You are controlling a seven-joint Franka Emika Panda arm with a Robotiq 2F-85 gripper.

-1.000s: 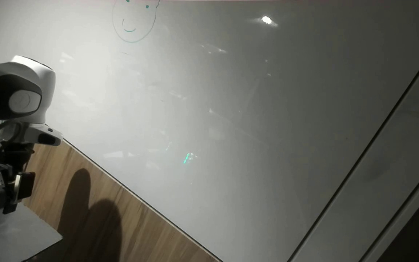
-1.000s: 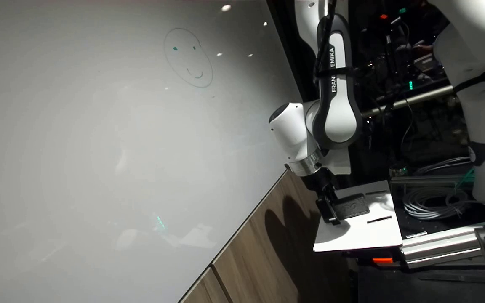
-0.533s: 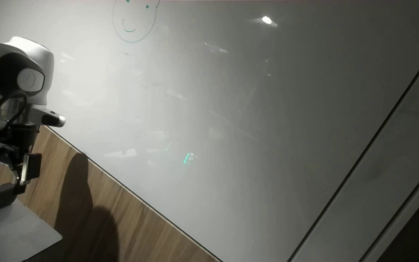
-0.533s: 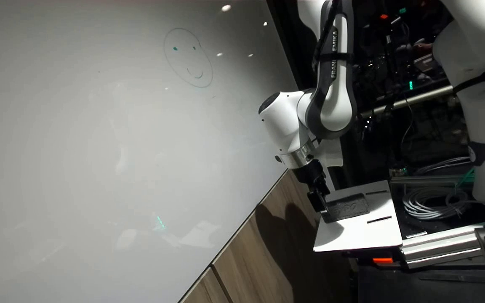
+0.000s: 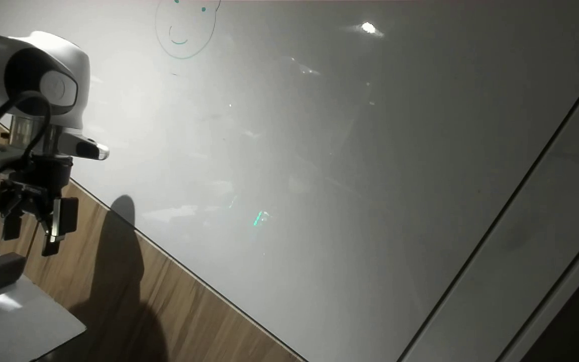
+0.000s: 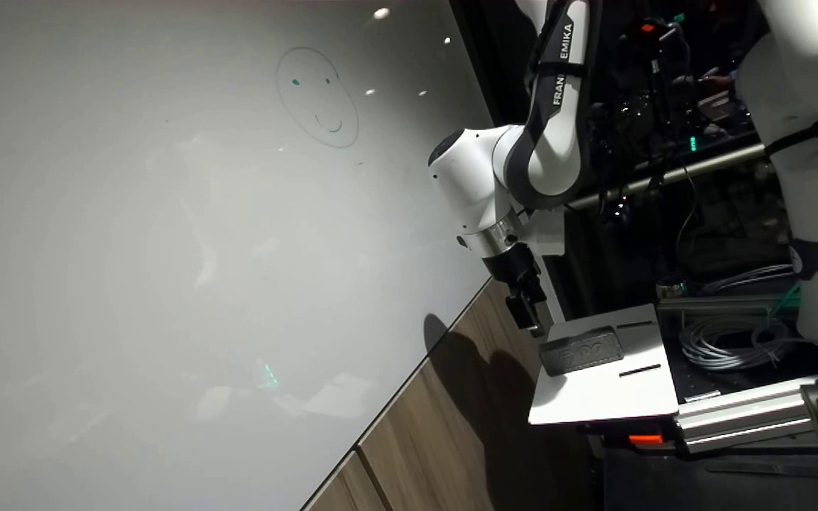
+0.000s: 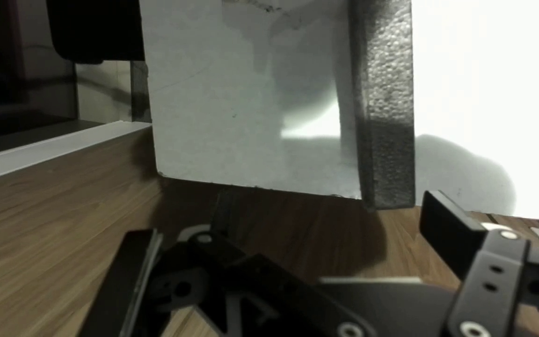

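The jaws of the black gripper (image 5: 31, 242) are standing spread, with nothing between them, at the left of the frame in an exterior view. They are rising off the dark grey, leather-grained rectangular block (image 6: 581, 352), no longer hanging down at its level. The block is keeping its place, so it appears to be resting free of any hold, below the jaws and apart from them. It is lying on the flat white bench (image 6: 601, 397), right of centre in an exterior view, one end near the edge; a dark slot (image 6: 640, 370) is showing beside it. Farther out, a wood-grain panel (image 5: 209, 322) is catching a shadow (image 5: 118, 266), and a glossy pale board (image 5: 319, 251) is filling much of both exterior views, bearing a hand-drawn smiling face (image 6: 317, 99) toward the top. A coiled grey cable (image 6: 732, 348) is lying at the right of the frame.
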